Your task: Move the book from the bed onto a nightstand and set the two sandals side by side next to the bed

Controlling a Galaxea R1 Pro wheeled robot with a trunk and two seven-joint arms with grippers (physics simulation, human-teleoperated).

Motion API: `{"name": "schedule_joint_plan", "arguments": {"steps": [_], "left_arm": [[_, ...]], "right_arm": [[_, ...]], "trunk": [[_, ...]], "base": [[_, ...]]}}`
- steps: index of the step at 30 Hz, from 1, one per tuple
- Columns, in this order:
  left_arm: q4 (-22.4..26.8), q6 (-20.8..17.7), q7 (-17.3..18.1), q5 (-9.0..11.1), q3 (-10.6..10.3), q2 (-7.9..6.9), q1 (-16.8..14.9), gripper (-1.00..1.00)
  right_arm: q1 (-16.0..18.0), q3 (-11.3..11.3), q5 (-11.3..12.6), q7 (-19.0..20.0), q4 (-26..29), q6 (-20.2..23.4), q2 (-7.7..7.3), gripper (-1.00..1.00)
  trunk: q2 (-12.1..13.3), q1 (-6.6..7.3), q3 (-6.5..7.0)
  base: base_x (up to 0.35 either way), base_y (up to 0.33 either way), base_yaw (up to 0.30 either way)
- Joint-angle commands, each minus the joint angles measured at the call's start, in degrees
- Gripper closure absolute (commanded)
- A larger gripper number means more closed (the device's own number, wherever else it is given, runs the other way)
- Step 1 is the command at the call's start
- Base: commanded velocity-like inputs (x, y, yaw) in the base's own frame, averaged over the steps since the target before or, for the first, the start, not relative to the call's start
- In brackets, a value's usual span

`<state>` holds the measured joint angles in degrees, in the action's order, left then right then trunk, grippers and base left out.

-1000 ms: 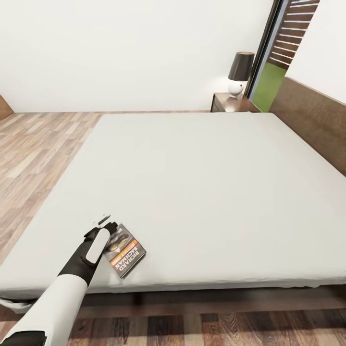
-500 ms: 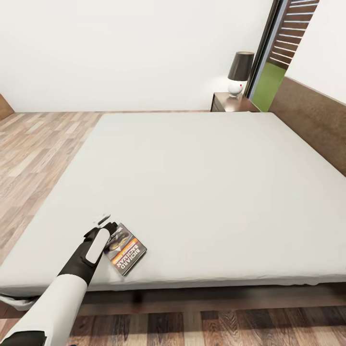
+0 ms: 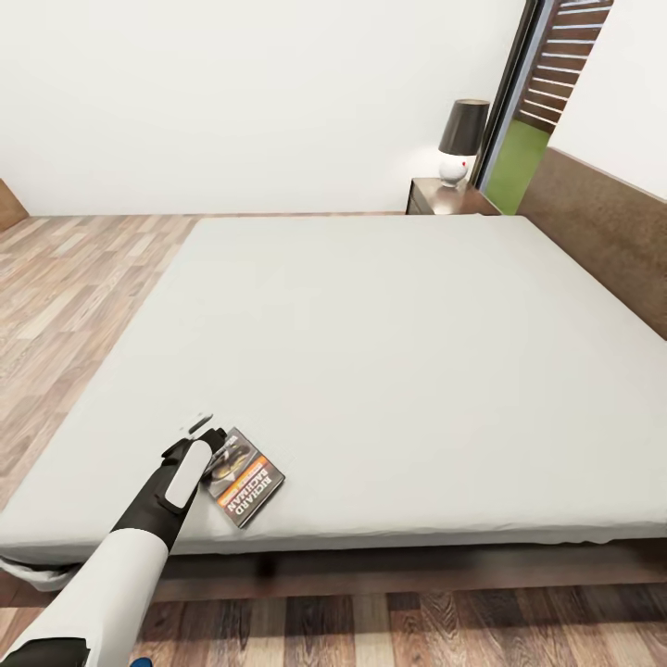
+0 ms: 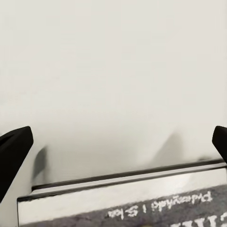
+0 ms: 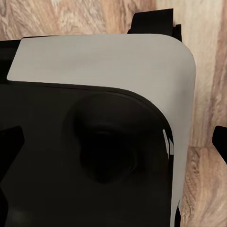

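Observation:
The book [image 3: 243, 476], dark-covered with an orange band and white lettering, lies flat on the pale grey mattress of the bed [image 3: 389, 352], near its front left corner. My left gripper [image 3: 212, 444] is at the book's left end. In the left wrist view its fingertips [image 4: 14, 146] stand wide apart and open, on either side of the book [image 4: 127, 203], not closed on it. The nightstand [image 3: 434, 197] stands beyond the bed's far corner. A sliver of bright blue [image 3: 139, 661] at the head view's lower edge may be a sandal. My right gripper [image 5: 113, 142] looks open, facing the robot's own body.
A lamp [image 3: 461, 137] with a dark shade stands on the nightstand. The brown headboard [image 3: 602, 222] runs along the bed's right side, and the glass door [image 3: 523, 111] is behind it. Wood-plank floor [image 3: 65, 287] lies to the left and in front of the bed.
The whole head view has shifted slightly, so the bed's front edge sits a little higher and more floor shows. The left arm keeps its place in the view, and the book has shifted slightly up and to the right against it.

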<state>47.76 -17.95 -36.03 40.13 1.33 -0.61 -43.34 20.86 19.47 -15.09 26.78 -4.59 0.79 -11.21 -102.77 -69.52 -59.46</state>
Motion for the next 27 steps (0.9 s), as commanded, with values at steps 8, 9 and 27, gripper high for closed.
{"name": "schedule_joint_plan", "arguments": {"steps": [8,9,27], "left_arm": [[-0.5,-0.2,-0.5,1.2,0.1,-0.01,0.0,-1.00],[-0.5,-0.2,-0.5,1.2,0.1,-0.01,0.0,-1.00],[-0.5,-0.2,-0.5,1.2,0.1,-0.01,0.0,-1.00]], "right_arm": [[0.1,0.5,-0.4,0.1,-0.1,0.1,-0.04,-1.00],[0.1,0.5,-0.4,0.1,-0.1,0.1,-0.04,-1.00],[0.1,0.5,-0.4,0.1,-0.1,0.1,-0.04,-1.00]], "trunk": [[0.0,0.00,-0.05],[0.0,0.00,-0.05],[0.0,0.00,-0.05]], "base": [[-0.002,0.000,0.000],[0.000,0.000,0.000],[-0.071,0.000,0.000]]}}
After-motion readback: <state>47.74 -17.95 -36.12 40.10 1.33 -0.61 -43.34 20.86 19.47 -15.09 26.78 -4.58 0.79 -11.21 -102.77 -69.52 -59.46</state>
